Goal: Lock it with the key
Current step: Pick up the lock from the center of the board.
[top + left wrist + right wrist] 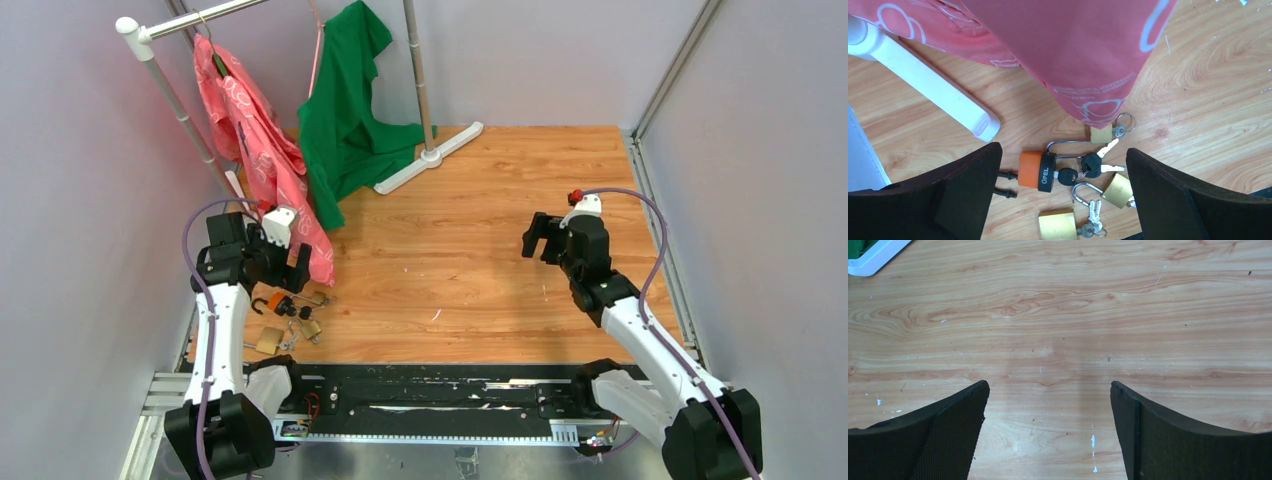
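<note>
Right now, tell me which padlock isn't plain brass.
The orange-and-black padlock marked OPEL, lying between the left claw's fingers. The other three are bare brass.

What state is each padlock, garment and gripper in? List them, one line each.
Orange padlock: shackle open, lying flat.
Brass padlock under the pink hem: shackle state hidden.
Middle brass padlock: shackle looks open.
Near brass padlock: shackle out of view.
Pink garment: hanging.
Green shirt: hanging.
Left gripper: open, empty.
Right gripper: open, empty.
</note>
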Controlling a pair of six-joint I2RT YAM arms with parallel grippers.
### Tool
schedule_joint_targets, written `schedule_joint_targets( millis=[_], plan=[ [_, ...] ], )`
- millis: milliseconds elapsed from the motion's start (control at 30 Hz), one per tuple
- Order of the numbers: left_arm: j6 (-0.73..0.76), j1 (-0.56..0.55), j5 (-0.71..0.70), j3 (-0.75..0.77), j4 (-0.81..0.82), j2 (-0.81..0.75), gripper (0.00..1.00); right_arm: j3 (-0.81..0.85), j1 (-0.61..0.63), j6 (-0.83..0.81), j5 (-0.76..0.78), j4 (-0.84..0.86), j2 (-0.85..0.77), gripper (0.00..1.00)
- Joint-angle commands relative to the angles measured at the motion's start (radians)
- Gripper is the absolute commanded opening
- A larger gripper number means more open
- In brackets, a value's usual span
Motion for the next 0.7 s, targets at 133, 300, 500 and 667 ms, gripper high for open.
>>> schedule_joint_targets(
  millis=[133,300,500,667],
  plan=[
    [0.186,-0.004,0.261,0.081,-0.074,0.066,1.00,0.015,-0.016,-0.056,-0.064,0.023,-0.039,0.94],
    [0.343,-0.125,0.229,0.169,-0.188,0.204,0.86,0.055,-0.015,-0.066,-0.219,0.021,-0.042,0.92],
    [0.499,-0.335,-0.035,0.192,-0.209,0.352,0.77,0.097,-0.014,-0.069,-0.378,0.021,-0.046,0.90],
    [0.738,-0.316,-0.040,0.289,-0.373,0.414,0.70,0.113,-0.015,-0.080,-0.446,-0.004,-0.053,0.88]
  ],
)
